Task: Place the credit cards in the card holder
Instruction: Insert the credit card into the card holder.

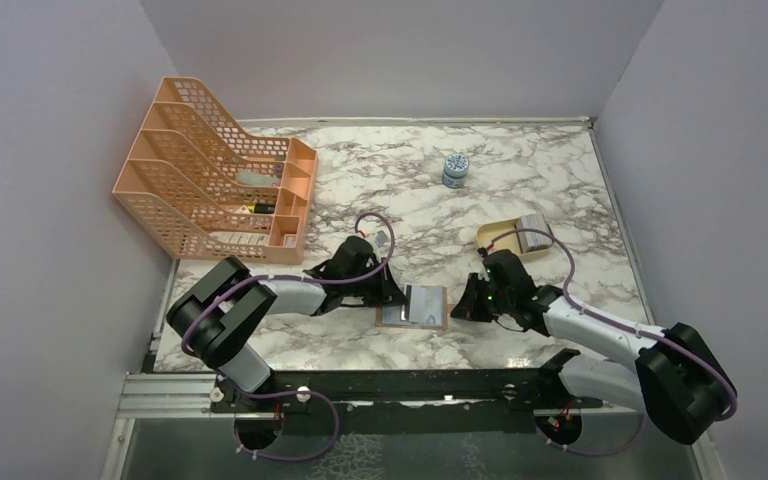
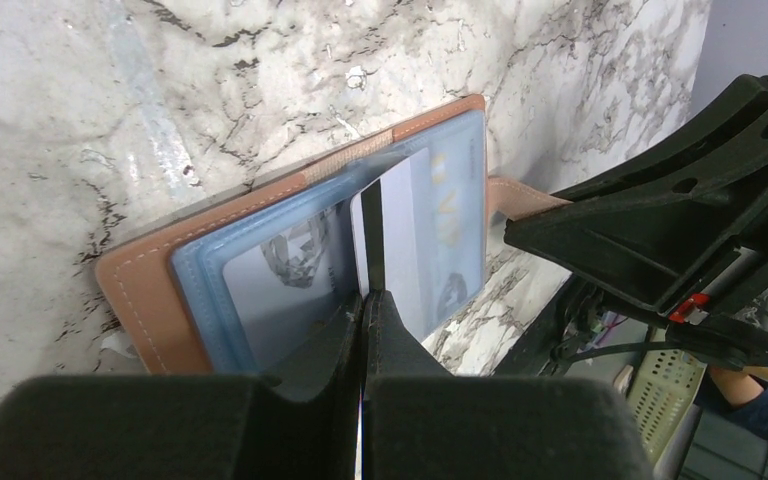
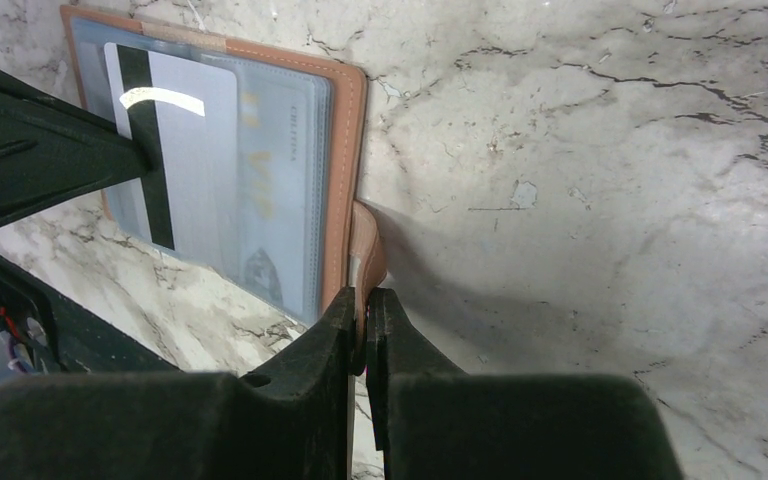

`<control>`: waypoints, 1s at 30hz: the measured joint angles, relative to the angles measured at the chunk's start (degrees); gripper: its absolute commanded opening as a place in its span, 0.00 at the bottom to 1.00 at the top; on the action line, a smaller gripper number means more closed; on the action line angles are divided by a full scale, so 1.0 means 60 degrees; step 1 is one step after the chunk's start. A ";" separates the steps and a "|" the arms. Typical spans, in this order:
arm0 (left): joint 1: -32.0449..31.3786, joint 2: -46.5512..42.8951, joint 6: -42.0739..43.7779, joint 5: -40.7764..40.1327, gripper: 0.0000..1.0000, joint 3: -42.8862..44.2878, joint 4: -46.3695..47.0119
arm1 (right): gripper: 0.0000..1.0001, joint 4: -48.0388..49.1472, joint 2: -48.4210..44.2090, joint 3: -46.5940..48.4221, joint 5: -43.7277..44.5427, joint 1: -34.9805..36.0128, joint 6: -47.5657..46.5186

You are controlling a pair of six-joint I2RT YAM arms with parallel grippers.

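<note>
Left gripper (image 2: 363, 300) pinches card (image 2: 405, 240) over holder (image 2: 135, 290), reaching in from its left in top view; right gripper (image 3: 363, 312) clamps strap (image 3: 368, 245).

Overhead; both wrists near card holder (image 1: 412, 306)

Marble table (image 1: 380, 170) – card holder (image 1: 438, 308); file rack (image 1: 210, 170); jar (image 1: 454, 170); tray (image 1: 490, 236).

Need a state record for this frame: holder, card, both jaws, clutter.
card holder: open, flat on marble table, centre
grey card: black stripe, over the clear sleeves; inserted or not, unclear
left jaws: shut on grey card
right jaws: shut on strap
clutter: orange file rack, beige tray, small jar
</note>
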 measured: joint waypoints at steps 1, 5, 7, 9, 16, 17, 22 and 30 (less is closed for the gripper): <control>-0.0036 0.0000 0.0000 -0.0029 0.00 0.0000 0.0025 | 0.01 -0.0004 -0.0033 -0.0011 -0.0015 0.0000 0.0033; -0.0135 0.0000 -0.0138 -0.0087 0.00 -0.0007 0.0157 | 0.01 0.0007 -0.0200 -0.0095 -0.0091 0.0000 0.0146; -0.0157 0.0000 -0.0255 -0.0091 0.00 -0.0018 0.0233 | 0.01 0.0007 -0.0215 -0.0113 -0.0131 0.0000 0.0215; -0.0182 0.0000 -0.0317 -0.0113 0.00 -0.0025 0.0266 | 0.01 0.0022 -0.0215 -0.0113 -0.0164 0.0000 0.0284; -0.0280 -0.0018 -0.0474 -0.0178 0.02 -0.0029 0.0321 | 0.01 0.0000 -0.0251 -0.0113 -0.0215 0.0000 0.0317; -0.0288 -0.0018 -0.0495 -0.0178 0.05 -0.0025 0.0331 | 0.01 -0.0022 -0.0280 -0.0109 -0.0215 0.0000 0.0317; -0.0342 -0.0018 -0.0557 -0.0222 0.25 -0.0029 0.0335 | 0.01 -0.0193 -0.0484 -0.0084 -0.0280 0.0000 0.0313; -0.0386 -0.0204 -0.0608 -0.0248 0.50 0.0040 0.0084 | 0.01 -0.0328 -0.0601 -0.0073 -0.0397 0.0000 0.0306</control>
